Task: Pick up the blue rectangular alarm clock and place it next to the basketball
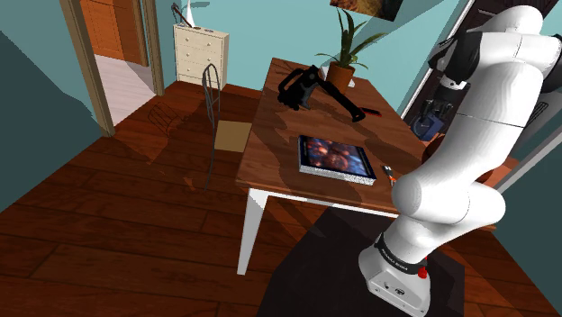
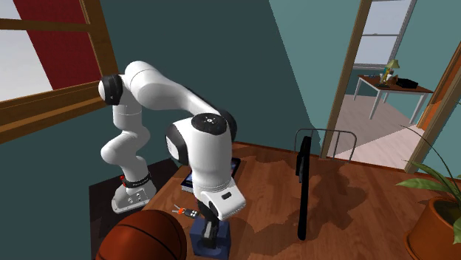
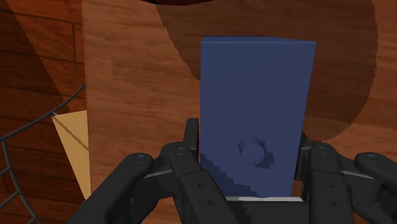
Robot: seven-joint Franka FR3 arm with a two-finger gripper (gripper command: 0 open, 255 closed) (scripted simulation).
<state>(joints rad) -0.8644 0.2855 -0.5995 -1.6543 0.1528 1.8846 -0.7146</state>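
Wooden tabletop (image 1: 275, 149) on white legs stands in a teal-walled room with a dark plank floor.

All-black two-finger end effector (image 3: 247, 135): clamped on the dark blue rectangular alarm clock (image 3: 254, 83), with one finger (image 3: 191, 143) on each long side. A small round knob projects from the clock face between the fingers.

In the second exterior view the end effector (image 2: 208, 227) points down at the tabletop with the clock (image 2: 220, 244) in its grip. Contact between clock and tabletop cannot be determined.

Brown-orange basketball (image 2: 140, 236): just beside the clock, toward that view's left.

Small orange-and-black object (image 2: 185, 210): near both, behind them.

Flat rectangular panel with a picture on its face (image 1: 336, 158): near the tabletop's front edge in the shoulder view.

Black wire-backed chair with a tan seat (image 1: 225, 122): at the tabletop's side, on the shoulder view's left.

Green potted plant in a brown pot (image 1: 342, 61): at the tabletop's far end.
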